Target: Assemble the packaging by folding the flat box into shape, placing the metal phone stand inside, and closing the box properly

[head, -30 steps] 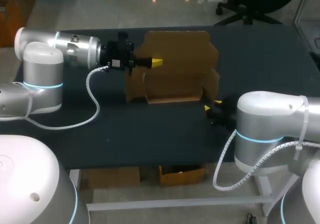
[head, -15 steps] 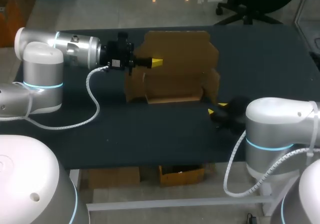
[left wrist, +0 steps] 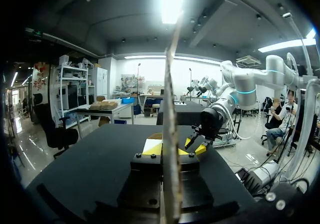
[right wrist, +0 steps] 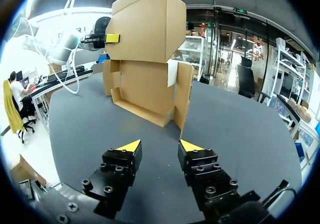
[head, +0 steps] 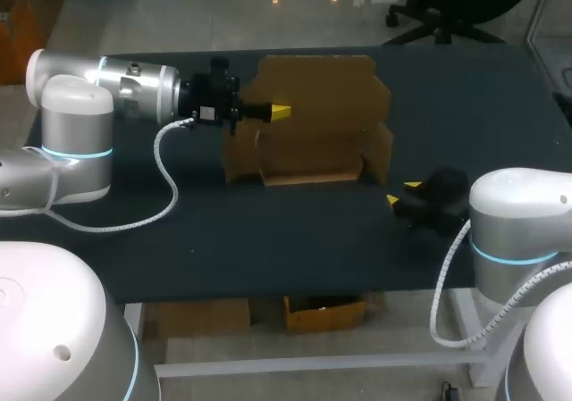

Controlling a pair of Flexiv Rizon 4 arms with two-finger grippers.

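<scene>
2 yellow tips of the right end effector (right wrist: 160,145), spread and empty, hover low over the worktop (right wrist: 240,129); the half-folded cardboard box (right wrist: 145,92) stands just ahead, long axis crosswise, a side flap (right wrist: 184,92) nearest. Farther on, the left end effector (head: 279,111) pinches its upright back panel (head: 313,88). No phone stand shows.

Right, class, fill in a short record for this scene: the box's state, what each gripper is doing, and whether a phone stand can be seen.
cardboard box: partly folded, back panel upright, front open
left gripper: shut on the upright panel's edge
right gripper: open, empty, near the box's right front corner, not touching it
phone stand: not visible in any view
table: dark top, box stands on it
</scene>
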